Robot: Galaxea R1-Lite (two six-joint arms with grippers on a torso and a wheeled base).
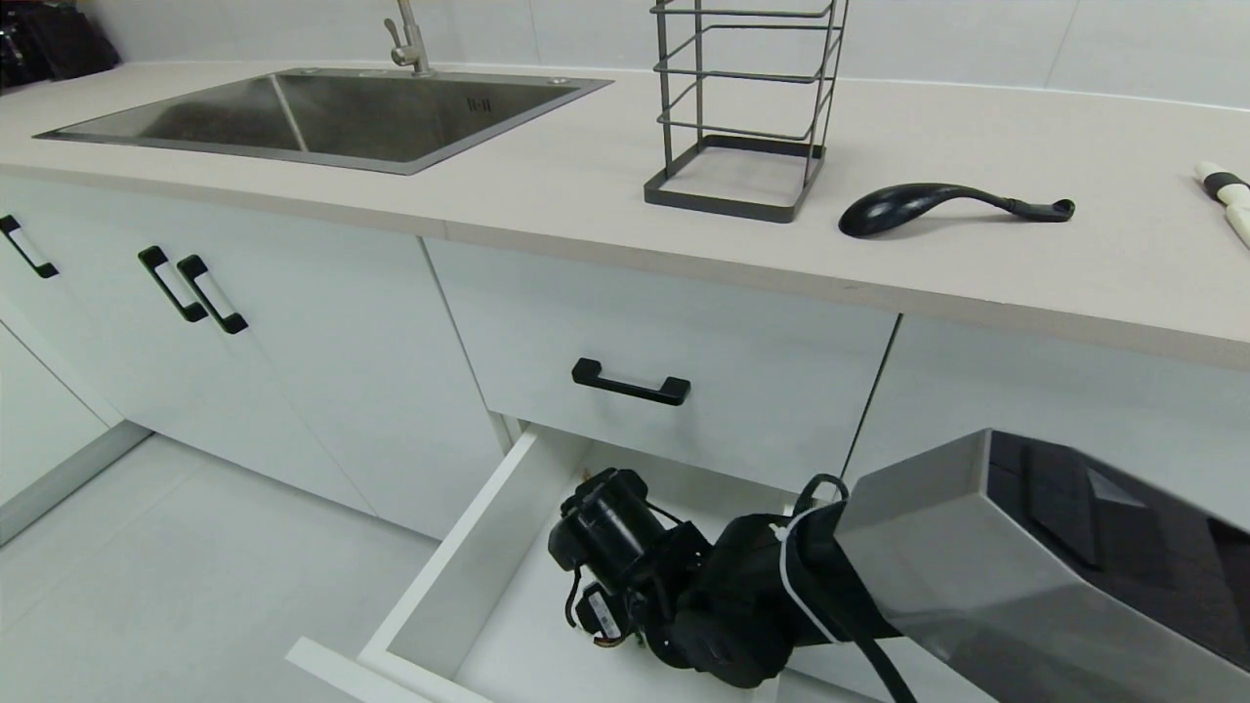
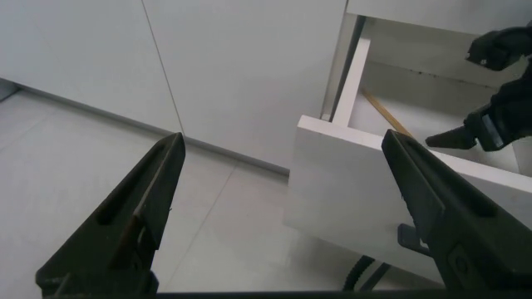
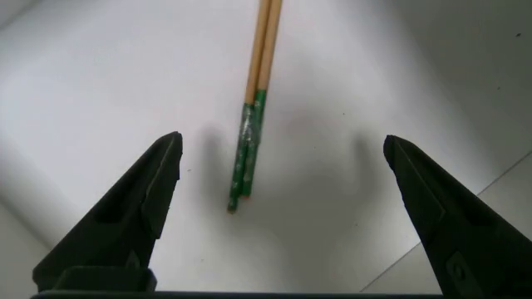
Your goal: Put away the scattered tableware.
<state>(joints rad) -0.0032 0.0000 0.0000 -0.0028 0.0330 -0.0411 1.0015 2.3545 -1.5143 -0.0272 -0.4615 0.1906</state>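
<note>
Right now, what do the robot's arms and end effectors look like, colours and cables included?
The right arm has an angular grey shell with a glossy black panel, then a black wrist with a white cable and black cable loops. The left end effector and right end effector each have two dark, wedge-shaped fingers tapering to points.

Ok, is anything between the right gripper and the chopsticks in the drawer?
Nothing visible. The right gripper hangs open over the chopsticks, which lie uncovered on the floor of the drawer.
</note>
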